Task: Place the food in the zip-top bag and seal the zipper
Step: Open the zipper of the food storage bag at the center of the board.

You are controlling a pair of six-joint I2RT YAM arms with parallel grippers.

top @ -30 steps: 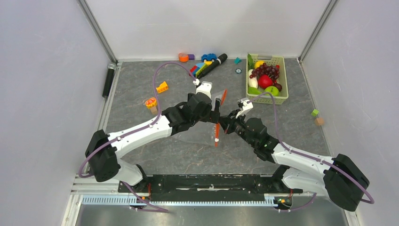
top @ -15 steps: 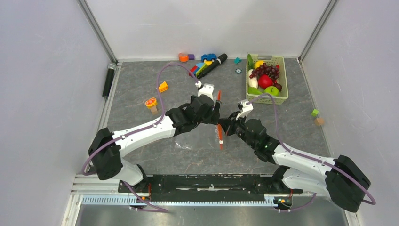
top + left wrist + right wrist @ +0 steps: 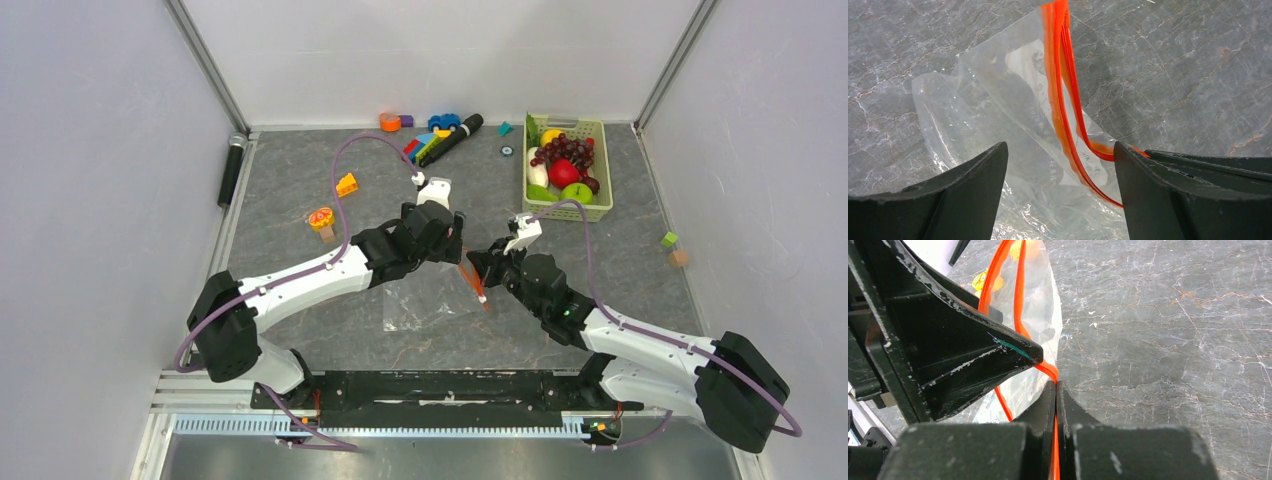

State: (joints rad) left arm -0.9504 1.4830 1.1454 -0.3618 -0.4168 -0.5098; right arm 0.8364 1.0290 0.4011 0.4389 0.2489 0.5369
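The clear zip-top bag lies crumpled on the table between the arms. Its mouth is lifted at the red-orange zipper. My right gripper is shut on the zipper strip, which runs between its closed jaws. My left gripper hovers just left of it, open. In the left wrist view its jaws straddle the bag, and both zipper strands pass close to the right finger. The food, with a grape bunch and a red apple, sits in the back-right basket.
The pale green basket stands at the back right. Toy blocks and a black microphone lie along the back. An orange-slice toy and a yellow block are at the left. Two small cubes sit near the right wall.
The bag, held up with its zipper stretched tall between the grippers, has sagged down and spread over the table. The left jaws have narrowed a little. The right gripper keeps its hold.
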